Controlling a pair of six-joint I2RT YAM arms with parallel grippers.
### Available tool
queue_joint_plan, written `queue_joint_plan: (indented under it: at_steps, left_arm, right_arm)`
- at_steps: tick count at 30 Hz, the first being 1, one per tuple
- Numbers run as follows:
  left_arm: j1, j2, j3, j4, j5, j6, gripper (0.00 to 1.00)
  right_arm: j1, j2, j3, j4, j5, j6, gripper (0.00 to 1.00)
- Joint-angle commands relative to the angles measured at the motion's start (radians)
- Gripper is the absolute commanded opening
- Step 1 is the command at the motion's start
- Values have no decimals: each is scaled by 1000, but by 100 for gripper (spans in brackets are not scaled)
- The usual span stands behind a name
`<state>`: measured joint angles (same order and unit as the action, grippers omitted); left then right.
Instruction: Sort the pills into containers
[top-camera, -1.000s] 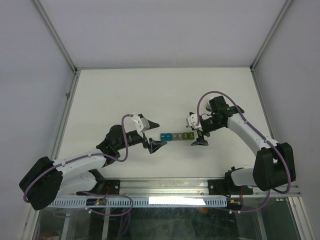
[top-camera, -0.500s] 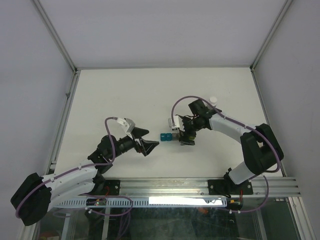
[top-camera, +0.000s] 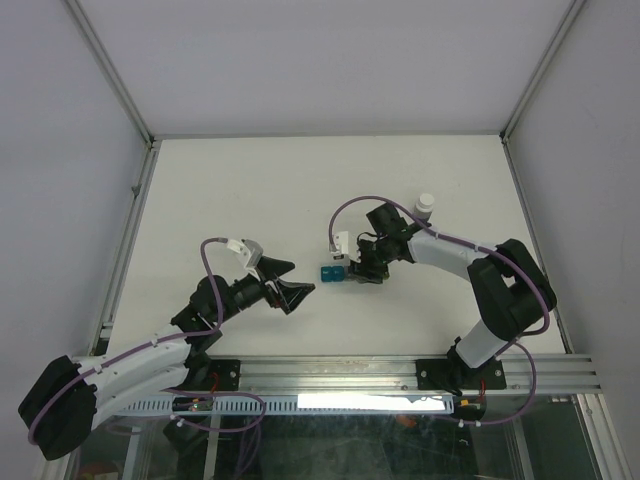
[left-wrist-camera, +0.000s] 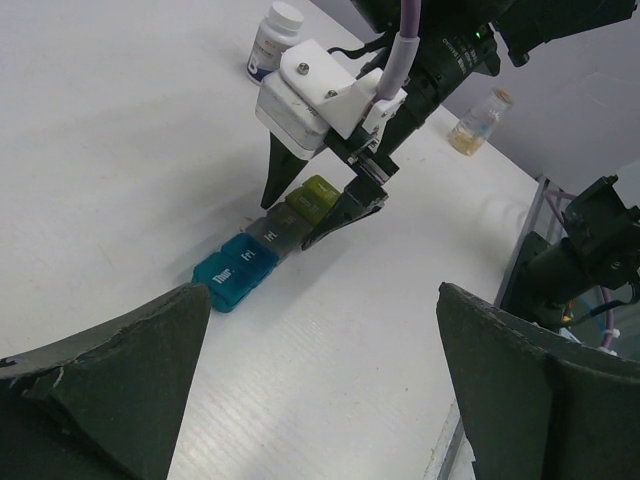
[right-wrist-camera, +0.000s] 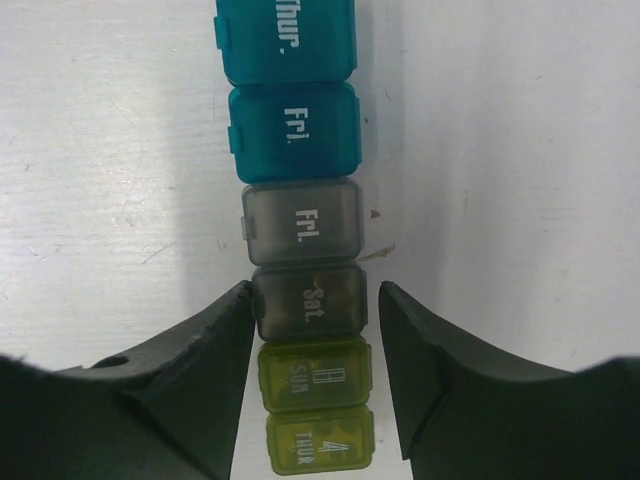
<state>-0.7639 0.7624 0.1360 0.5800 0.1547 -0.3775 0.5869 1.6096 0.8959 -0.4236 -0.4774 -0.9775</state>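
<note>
1. The right gripper (right-wrist-camera: 312, 295) points down over the containers (right-wrist-camera: 300, 130), its fingers parted to either side of the strip at the olive-grey compartment marked "Sat."
2. The wrist view shows one finger right against that compartment's edge. A thin strip of table shows between the other finger and the lid, so the jaws are released, not clamped.
3. The containers lie flat near the middle of the table (top-camera: 250, 190) as one joined row: teal "Thur.", blue-teal "Fri.", grey "Fri.", "Sat.", then two yellow-green lids. All lids look closed, and no pills can be made out.
4. The left gripper (left-wrist-camera: 322, 300) hovers near the teal end of the row, well apart from it, with its jaws spread wide and holding nothing.
5. A white-capped bottle (left-wrist-camera: 274, 40) stands upright beyond the right arm, and a small amber bottle (left-wrist-camera: 475, 125) stands farther off towards the table's edge.
</note>
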Motion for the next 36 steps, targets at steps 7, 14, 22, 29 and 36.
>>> queue_joint_plan:
  at_steps: [7, 14, 22, 29, 36]
  left_arm:
    - [9, -28, 0, 10, -4, -28, 99]
    - [9, -75, 199, -297, -132, -1, 99]
    - [9, -291, 373, -472, -145, -16, 99]
    - [8, -369, 463, -547, -121, -46, 99]
    - [9, -381, 483, -597, -114, -58, 99]
  right_arm:
    - [-4, -29, -6, 53, 49, 70, 43]
    - [16, 46, 147, 5, -20, 206, 40]
    - [142, 321, 516, -36, -40, 456, 40]
    - [358, 604, 918, -117, 120, 666, 40]
    - [439, 815, 1251, -283, 240, 701, 45]
